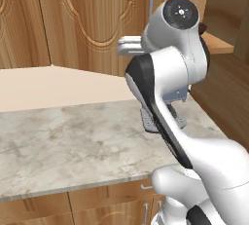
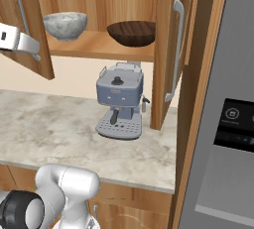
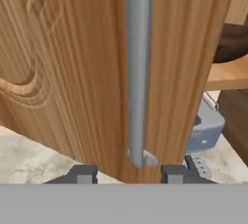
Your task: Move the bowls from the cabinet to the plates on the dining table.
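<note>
your gripper (image 3: 129,173) sits right at the left cabinet door (image 3: 97,72), its two dark fingertips (image 3: 83,174) standing apart on either side of the lower end of the door's long silver bar handle (image 3: 138,68). the jaws are parted with the handle between them, and you cannot tell whether the pads touch the bar. in the right base view the white hand comes in from the left edge against that same door.

the cabinet (image 2: 99,44) stands open with both doors swung out, and both bowls sit on its shelf. the pale marbled bowl (image 2: 65,25) is on the left part of the shelf, near the left door. the dark brown bowl (image 2: 131,32) is on the right part, close beside the right door (image 2: 166,49), which carries its own silver handle (image 2: 176,49). the two bowls stand apart, both upright.

below the shelf a grey coffee machine (image 2: 119,105) stands on the marble counter (image 2: 49,124), towards the far right, just left of the right door. a sliver of that machine and of the dark bowl shows past the door's edge in the hand view. a tall grey appliance (image 2: 223,124) with a dark panel stands at the right.
</note>
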Controlling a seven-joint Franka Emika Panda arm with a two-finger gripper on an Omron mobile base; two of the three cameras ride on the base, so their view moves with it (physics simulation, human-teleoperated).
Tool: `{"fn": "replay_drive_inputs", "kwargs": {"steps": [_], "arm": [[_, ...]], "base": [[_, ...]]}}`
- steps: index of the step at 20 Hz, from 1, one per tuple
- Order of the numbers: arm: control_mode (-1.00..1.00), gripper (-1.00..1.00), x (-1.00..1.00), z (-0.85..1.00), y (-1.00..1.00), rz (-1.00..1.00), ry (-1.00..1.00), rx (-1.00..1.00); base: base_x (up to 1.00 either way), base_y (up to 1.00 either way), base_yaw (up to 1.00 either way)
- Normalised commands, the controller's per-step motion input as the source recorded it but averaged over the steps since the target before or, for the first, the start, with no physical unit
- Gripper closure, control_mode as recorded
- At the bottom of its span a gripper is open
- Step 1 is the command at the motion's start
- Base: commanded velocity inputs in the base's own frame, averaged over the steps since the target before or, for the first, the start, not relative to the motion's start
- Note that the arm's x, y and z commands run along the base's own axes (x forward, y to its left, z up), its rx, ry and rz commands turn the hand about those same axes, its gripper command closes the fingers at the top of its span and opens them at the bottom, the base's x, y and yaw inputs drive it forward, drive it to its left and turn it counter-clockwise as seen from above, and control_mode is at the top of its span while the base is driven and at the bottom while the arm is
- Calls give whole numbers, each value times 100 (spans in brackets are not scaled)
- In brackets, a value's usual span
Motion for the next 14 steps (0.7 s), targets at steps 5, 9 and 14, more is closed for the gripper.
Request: {"fn": "replay_drive_inputs", "kwargs": {"steps": [5,9,14], "arm": [[-100,-100,-88,48,-92,-10,-3,34],[-100,-100,-12,32,-94,-8,0,36],[-100,-100,45,-11,-58,0,0,29]], "base": [[0,0,0],[0,0,0],[0,0,0]]}}
